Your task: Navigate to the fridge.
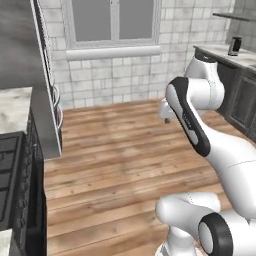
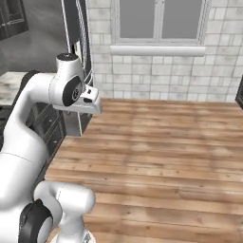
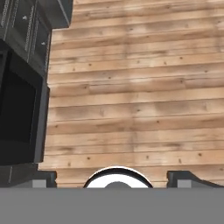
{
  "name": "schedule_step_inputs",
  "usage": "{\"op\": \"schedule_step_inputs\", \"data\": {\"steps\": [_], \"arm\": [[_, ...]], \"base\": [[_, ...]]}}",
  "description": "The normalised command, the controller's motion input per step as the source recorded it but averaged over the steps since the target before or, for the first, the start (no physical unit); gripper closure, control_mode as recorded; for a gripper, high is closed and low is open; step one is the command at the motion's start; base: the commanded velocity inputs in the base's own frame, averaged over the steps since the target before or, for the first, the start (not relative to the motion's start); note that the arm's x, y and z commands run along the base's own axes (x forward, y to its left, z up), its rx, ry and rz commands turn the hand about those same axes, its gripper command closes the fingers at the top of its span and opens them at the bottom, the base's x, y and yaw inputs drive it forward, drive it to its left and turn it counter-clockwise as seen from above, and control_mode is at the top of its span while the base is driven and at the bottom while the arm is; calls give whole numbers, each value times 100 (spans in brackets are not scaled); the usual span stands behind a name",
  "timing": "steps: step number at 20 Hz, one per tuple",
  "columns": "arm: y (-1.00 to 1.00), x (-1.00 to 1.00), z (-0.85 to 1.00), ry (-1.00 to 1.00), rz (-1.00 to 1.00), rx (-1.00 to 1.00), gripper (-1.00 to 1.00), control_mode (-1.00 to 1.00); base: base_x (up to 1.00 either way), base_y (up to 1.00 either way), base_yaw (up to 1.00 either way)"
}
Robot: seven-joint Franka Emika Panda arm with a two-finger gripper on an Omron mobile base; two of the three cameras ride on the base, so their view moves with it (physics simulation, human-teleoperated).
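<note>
The fridge (image 1: 27,65) is a tall grey metallic block at the left, rising well above the counter beside it. Its long silver bar handles (image 1: 56,102) run down its front edge. In the right base view the fridge (image 2: 45,40) stands behind my arm, with its handles (image 2: 83,33) facing the open floor. In the hand view my gripper (image 3: 113,178) points down at the wooden floor. Its two fingertips (image 3: 43,179) are wide apart with nothing between them, so it is open. The grey corner (image 3: 59,11) at the top left looks like the fridge's base.
A marble counter (image 1: 15,107) and a black stove (image 1: 7,172) sit next to the fridge on the near side, above dark cabinets (image 3: 26,30) and an oven door (image 3: 17,118). A window (image 1: 112,22) is set in the tiled back wall. Another dark counter (image 1: 235,60) runs along the right. Wooden floor (image 2: 161,142) lies between.
</note>
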Motion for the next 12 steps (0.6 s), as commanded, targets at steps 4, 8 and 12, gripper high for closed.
{"op": "schedule_step_inputs", "data": {"steps": [4, 8, 12], "arm": [[0, 0, 0, 0, 0, 0, -100, 100], [0, 0, 0, 0, 0, 0, -100, 100], [0, 0, 0, 0, 0, 0, -100, 100]], "base": [[100, 0, 0], [100, -10, 2], [100, -14, 2]]}}
